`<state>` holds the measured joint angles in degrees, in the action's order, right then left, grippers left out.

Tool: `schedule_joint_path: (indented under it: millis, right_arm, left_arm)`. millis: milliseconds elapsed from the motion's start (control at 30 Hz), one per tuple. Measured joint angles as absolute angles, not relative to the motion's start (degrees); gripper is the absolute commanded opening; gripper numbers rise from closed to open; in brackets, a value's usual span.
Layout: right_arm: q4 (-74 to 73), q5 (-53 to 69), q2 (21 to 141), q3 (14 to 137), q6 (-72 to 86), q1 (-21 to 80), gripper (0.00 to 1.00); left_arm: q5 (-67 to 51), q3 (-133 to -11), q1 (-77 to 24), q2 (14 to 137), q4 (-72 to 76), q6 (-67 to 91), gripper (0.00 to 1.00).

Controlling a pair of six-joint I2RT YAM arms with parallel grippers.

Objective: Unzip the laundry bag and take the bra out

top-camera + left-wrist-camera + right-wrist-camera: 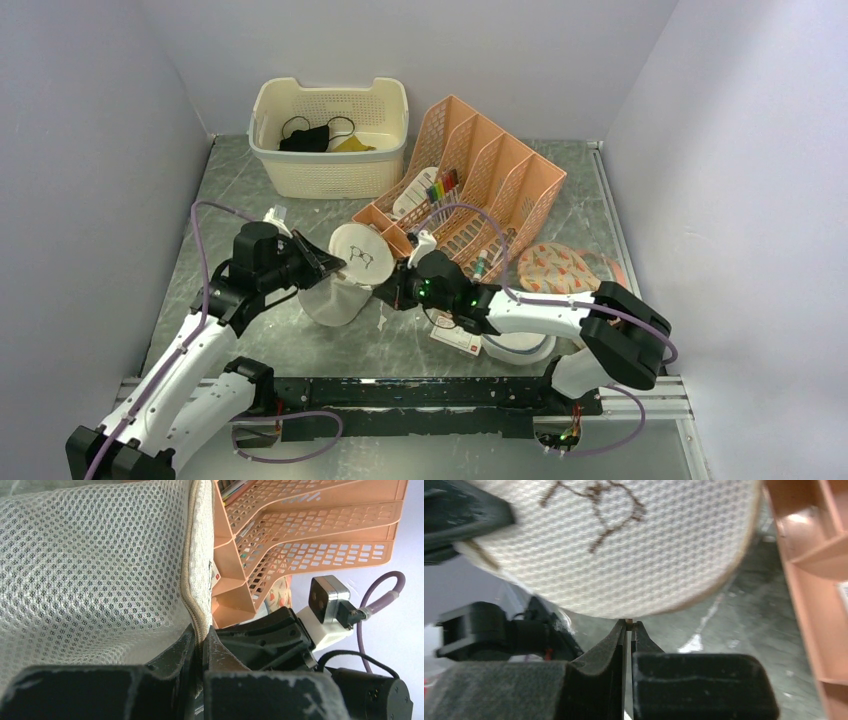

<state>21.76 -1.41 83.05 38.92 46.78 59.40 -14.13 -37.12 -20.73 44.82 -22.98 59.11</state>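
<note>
The laundry bag [335, 295] is white mesh with tan trim and hangs above the table's middle, its round face tilted up and showing a stitched glasses motif. My left gripper [322, 268] is shut on its tan zipper rim [192, 580], with mesh [90, 570] bulging to the left of the fingers. My right gripper [388, 293] is shut on a small tan zipper pull [629, 621] at the lower edge of the bag's round face [624, 545]. The zipper looks closed where it shows. The bra is not visible.
An orange file organiser [480, 180] stands just behind the bag. A cream basket [330, 170] at the back holds a black cloth with thin loops [305, 137]. A white disc with a grey rim [520, 348] and a card [455, 340] lie under my right arm. A patterned pouch [565, 268] lies to the right.
</note>
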Motion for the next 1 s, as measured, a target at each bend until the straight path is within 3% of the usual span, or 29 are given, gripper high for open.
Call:
schedule_joint_path:
  millis: [200, 300, 367, 533, 600, 900, 1000]
  right_arm:
    - [15.0, -0.6, 82.2, 38.0, 40.9, 55.7, 0.0]
    - [11.6, -0.6, 80.3, 37.8, 37.7, 54.4, 0.0]
    - [10.5, -0.3, 78.4, 37.8, 35.6, 54.2, 0.0]
    - [9.5, 1.2, 75.0, 37.8, 32.3, 54.2, 0.0]
    - [9.0, 1.9, 74.9, 37.9, 31.8, 54.1, 0.0]
    - [7.8, 4.2, 74.9, 42.0, 30.7, 54.1, 0.0]
    - [7.7, 4.6, 74.9, 43.1, 30.6, 54.1, 0.0]
  left_arm:
    - [-13.3, -37.2, -20.7, 44.8, -25.0, 57.8, 0.08]
    - [-12.5, -38.0, -20.7, 44.8, -27.4, 56.2, 0.14]
    - [-11.6, -38.8, -20.7, 44.7, -29.1, 55.0, 0.26]
    - [-8.0, -42.4, -20.7, 44.3, -34.6, 50.8, 0.71]
    - [-6.3, -44.6, -20.7, 44.2, -36.8, 48.6, 0.8]
    - [-3.9, -55.1, -20.7, 46.2, -43.1, 37.3, 0.83]
    - [-5.9, -57.8, -20.8, 48.1, -43.1, 33.3, 0.77]
